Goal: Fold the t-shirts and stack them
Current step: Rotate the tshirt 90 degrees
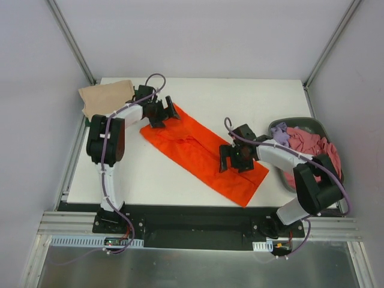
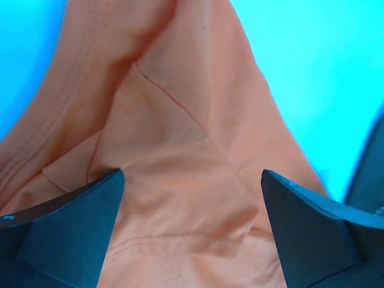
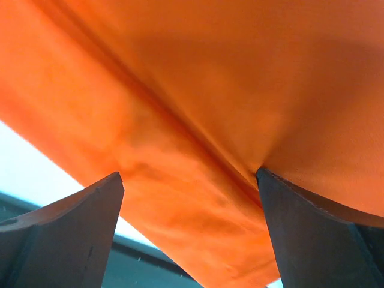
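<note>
Seen from above, the left pincer [image 1: 163, 113] covers the orange t-shirt's [image 1: 192, 149] far corner, and the right pincer [image 1: 235, 161] covers its near end. The right arm [image 1: 312, 187] hides the basket's [image 1: 300, 122] near rim. Both wrist views crop the shirt.

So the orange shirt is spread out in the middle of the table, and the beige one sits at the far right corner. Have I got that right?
Not quite. The beige shirt sits at the far left corner, not the right, as the top view shows. The orange shirt is indeed spread out in the middle of the table.
</note>
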